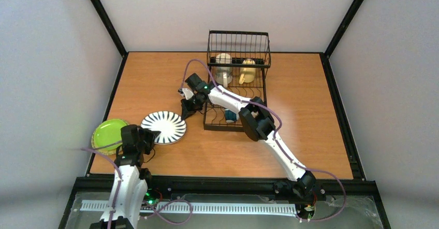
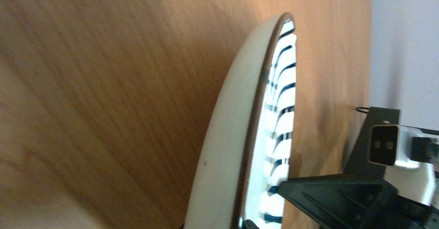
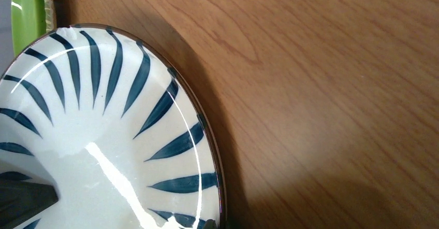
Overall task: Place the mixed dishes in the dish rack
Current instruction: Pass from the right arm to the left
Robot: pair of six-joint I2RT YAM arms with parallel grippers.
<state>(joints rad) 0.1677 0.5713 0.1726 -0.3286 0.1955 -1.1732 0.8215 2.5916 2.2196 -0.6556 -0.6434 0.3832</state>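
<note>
- Wood worktop [image 1: 310,136] carries, at its left edge, the green plate [image 1: 110,133], which lies flat.
- Just right of it, the left pincer [image 1: 148,136] sits at the near-left rim of the striped plate [image 1: 163,127]. Its wrist view shows that rim edge-on, running down beside a dark finger [image 2: 336,198]. Whether the pincer is clenched on the rim cannot be told.
- The striped plate lies between the green plate and the rack [image 1: 222,129], apart from the rack.
- The right pincer [image 1: 185,109] is at the striped plate's rim on the rack side, with the rim between its fingers.
- In the rack, the teal cup [image 1: 230,116] sits at the near end. The cream mug [image 1: 223,68] and yellow mug [image 1: 247,72] stand side by side at the far end, by the taller basket.
</note>
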